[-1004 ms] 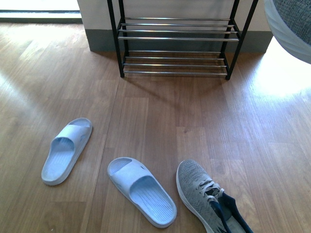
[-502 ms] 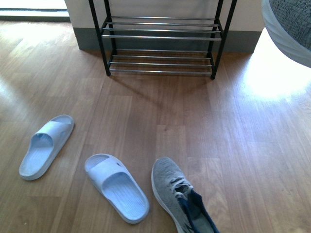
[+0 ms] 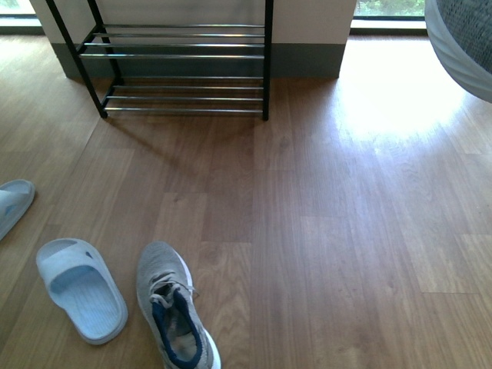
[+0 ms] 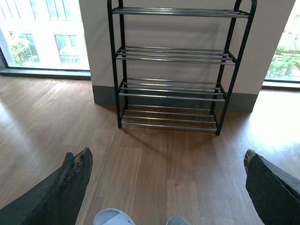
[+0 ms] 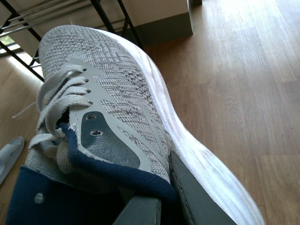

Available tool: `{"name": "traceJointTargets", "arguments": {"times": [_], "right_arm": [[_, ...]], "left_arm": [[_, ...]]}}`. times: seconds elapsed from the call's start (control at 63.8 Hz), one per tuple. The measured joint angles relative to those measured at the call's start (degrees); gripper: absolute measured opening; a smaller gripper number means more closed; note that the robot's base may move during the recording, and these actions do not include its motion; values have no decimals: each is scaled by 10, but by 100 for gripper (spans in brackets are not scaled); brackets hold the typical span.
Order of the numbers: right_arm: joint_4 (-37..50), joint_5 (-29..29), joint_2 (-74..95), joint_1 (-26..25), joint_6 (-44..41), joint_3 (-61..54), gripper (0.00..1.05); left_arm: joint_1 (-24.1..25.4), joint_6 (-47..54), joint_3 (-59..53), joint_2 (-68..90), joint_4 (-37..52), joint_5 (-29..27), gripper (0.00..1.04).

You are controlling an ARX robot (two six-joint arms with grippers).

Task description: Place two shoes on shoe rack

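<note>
My right gripper (image 5: 164, 199) is shut on the navy-lined collar of a grey knit sneaker (image 5: 117, 89) and holds it off the floor. Its white sole and knit show at the front view's top right corner (image 3: 461, 38). The other grey sneaker (image 3: 173, 307) lies on the floor beside a pale blue slide (image 3: 81, 290). A second slide (image 3: 11, 204) is cut by the left edge. The shoe rack (image 3: 184, 55) stands against the wall at the far left, with bare chrome rods. My left gripper (image 4: 166, 183) is open and empty, facing the rack (image 4: 173, 89) from above the floor.
Wood floor (image 3: 346, 231) runs from the shoes to the rack. A sunlit patch (image 3: 392, 100) lies right of the rack. Windows flank the white wall behind the rack (image 4: 37, 37). Toes of a slide (image 4: 110, 218) and of the floor sneaker (image 4: 178, 220) show below my left gripper.
The front view has swung right: the rack, the slides and the floor sneaker have all slid left in the picture. The held sneaker stays at the top right corner.
</note>
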Motion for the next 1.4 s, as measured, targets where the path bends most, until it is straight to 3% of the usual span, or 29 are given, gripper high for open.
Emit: {"name": "traceJointTargets", "arguments": {"times": [0.063, 0.11, 0.141, 0.157, 0.251, 0.376, 0.533, 0.643, 1.066, 1.208, 1.396], "right_arm": [[0, 0, 0, 0, 0, 0, 1], [0, -4, 1, 0, 0, 0, 1], [0, -9, 0, 1, 0, 0, 1], [0, -11, 0, 2, 0, 0, 1], [0, -12, 0, 2, 0, 0, 1], [0, -9, 0, 2, 0, 0, 1], [0, -10, 0, 2, 0, 0, 1], [0, -10, 0, 2, 0, 0, 1], [0, -10, 0, 2, 0, 0, 1], [0, -10, 0, 2, 0, 0, 1], [0, -10, 0, 2, 0, 0, 1]], "left_arm": [[-4, -5, 3, 6, -7, -18, 95], [-54, -80, 50, 88, -113, -178, 95], [-53, -136, 64, 182, -110, -237, 95], [-47, -145, 64, 220, -93, -239, 95], [10, -177, 66, 472, 87, -172, 95], [43, -175, 102, 750, 286, -120, 95], [50, -162, 202, 1111, 430, -13, 95], [35, -109, 294, 1258, 399, 60, 95], [-67, 42, 498, 1398, 240, 165, 95], [-92, 74, 550, 1422, 171, 168, 95], [-106, 131, 607, 1411, 63, 116, 95]]}}
